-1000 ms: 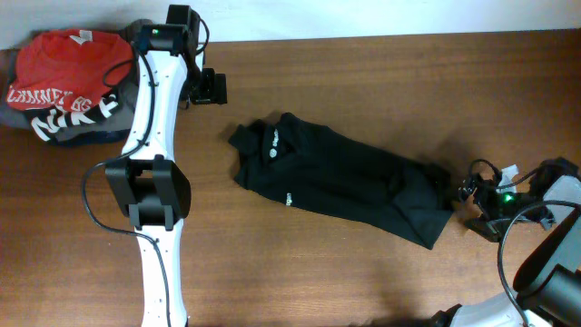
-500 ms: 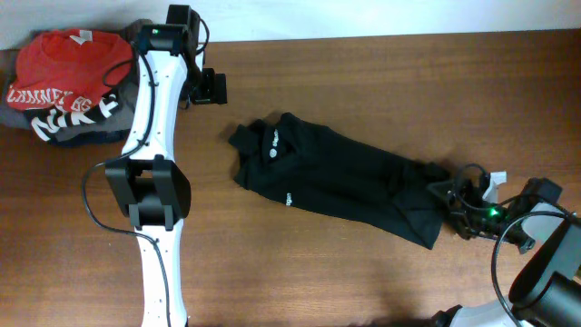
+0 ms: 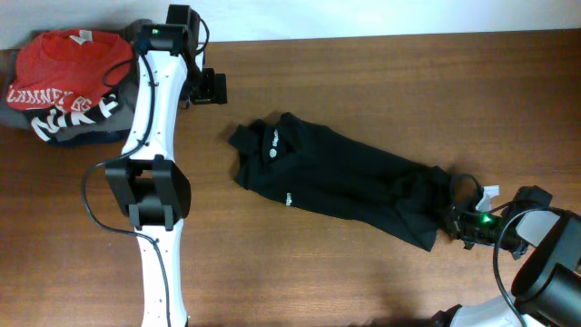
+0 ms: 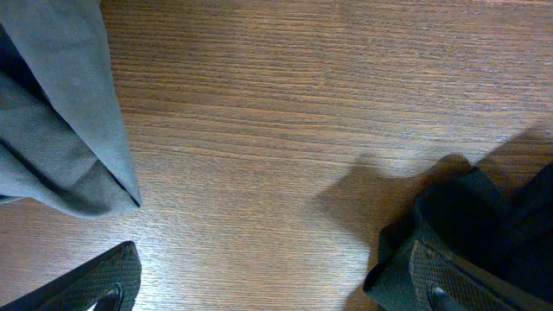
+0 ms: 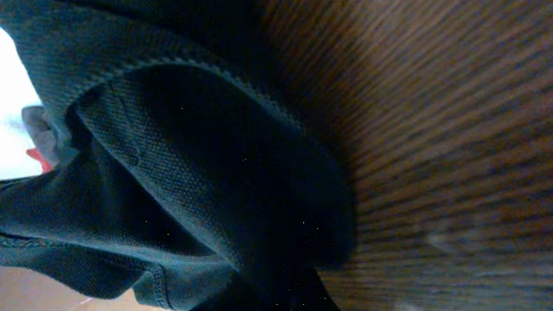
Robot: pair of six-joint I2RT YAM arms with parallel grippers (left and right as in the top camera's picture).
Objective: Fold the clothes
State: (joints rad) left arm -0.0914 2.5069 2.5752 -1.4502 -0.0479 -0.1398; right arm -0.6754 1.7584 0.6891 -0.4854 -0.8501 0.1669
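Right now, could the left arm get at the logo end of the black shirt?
Probably yes. The left hand is open over the table, and only tabletop shows between it and the logo end of the black shirt.

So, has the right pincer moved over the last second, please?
Yes. Against the logo on the shirt, which stayed put, the right pincer slid left onto the shirt's end and shut.

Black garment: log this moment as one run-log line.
stage: first grasp | right gripper: shut on black garment, right end | left gripper: open, empty, over table | fold: not started
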